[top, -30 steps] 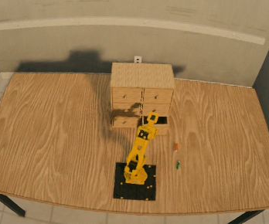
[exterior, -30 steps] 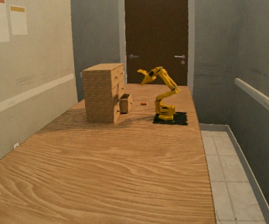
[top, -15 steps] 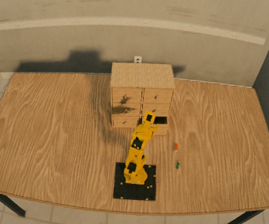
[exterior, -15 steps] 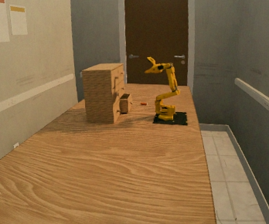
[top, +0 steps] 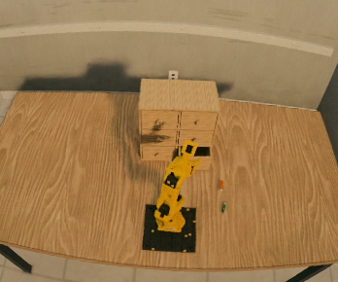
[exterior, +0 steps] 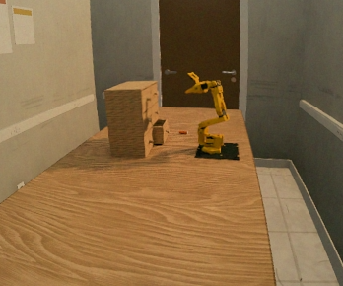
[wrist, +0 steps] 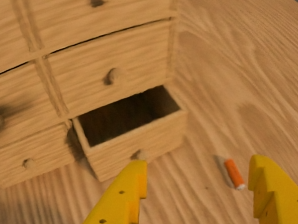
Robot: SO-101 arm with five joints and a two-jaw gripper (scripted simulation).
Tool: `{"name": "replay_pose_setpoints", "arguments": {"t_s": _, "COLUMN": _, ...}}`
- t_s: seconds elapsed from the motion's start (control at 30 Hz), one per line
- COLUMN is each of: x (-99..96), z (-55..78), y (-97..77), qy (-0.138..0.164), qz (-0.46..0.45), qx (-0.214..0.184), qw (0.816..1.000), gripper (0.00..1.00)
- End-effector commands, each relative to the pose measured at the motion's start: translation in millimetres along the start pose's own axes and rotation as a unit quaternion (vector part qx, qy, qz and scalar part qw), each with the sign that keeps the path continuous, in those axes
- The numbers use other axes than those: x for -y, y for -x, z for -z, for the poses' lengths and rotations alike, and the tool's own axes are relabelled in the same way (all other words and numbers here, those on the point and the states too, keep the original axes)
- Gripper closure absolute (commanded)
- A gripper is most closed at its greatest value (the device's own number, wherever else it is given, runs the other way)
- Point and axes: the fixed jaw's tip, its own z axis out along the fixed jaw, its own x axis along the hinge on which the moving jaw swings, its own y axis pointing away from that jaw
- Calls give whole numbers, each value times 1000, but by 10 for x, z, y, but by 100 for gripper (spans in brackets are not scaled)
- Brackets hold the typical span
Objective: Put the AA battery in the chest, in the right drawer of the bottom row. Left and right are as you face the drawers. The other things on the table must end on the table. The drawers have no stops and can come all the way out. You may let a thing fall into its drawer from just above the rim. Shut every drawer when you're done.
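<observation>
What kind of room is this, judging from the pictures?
Probably a narrow room in an office or institutional building: a long wooden table runs beside a wall with pinned paper notices, a dark door with lever handles closes the far end, and the floor is pale tile.

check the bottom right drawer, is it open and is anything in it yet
Open: the bottom right drawer juts out from the chest. The visible interior looks empty; the orange battery lies on the table.

We see a long wooden table [exterior: 144, 217] running down a narrow room toward a dark brown door [exterior: 199, 49] (two lever handles show on it). Left of the table, a pale wall carries a rail [exterior: 35, 120] and two pinned sheets [exterior: 23, 25]. Right of the table lies a light tiled floor [exterior: 297, 227] below a grey wall.
</observation>
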Motion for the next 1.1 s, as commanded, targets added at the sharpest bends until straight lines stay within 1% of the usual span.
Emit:
{"name": "replay_pose_setpoints", "arguments": {"t_s": 0.0, "x": 149, "z": -4, "y": -7, "qy": -58, "qz": -24, "qx": -6, "qw": 998, "gripper": 79}}
{"name": "replay_pose_setpoints", "arguments": {"t_s": 0.13, "x": 304, "z": 15, "y": -18, "qy": -120, "qz": -45, "qx": -8, "qw": 992, "gripper": 79}}
{"name": "replay_pose_setpoints", "arguments": {"t_s": 0.3, "x": 493, "z": 65, "y": -41, "qy": -196, "qz": -72, "qx": -10, "qw": 978, "gripper": 79}}
{"name": "replay_pose_setpoints", "arguments": {"t_s": 0.37, "x": 493, "z": 65, "y": -41, "qy": -196, "qz": -72, "qx": -10, "qw": 978, "gripper": 79}}
{"name": "replay_pose_setpoints", "arguments": {"t_s": 0.43, "x": 565, "z": 93, "y": -53, "qy": -226, "qz": -82, "qx": -10, "qw": 971, "gripper": 79}}
{"name": "replay_pose_setpoints", "arguments": {"t_s": 0.93, "x": 569, "z": 95, "y": -53, "qy": -228, "qz": -82, "qx": -11, "qw": 970, "gripper": 79}}
{"name": "replay_pose_setpoints", "arguments": {"t_s": 1.07, "x": 599, "z": 36, "y": -62, "qy": -224, "qz": -27, "qx": -41, "qw": 973, "gripper": 79}}
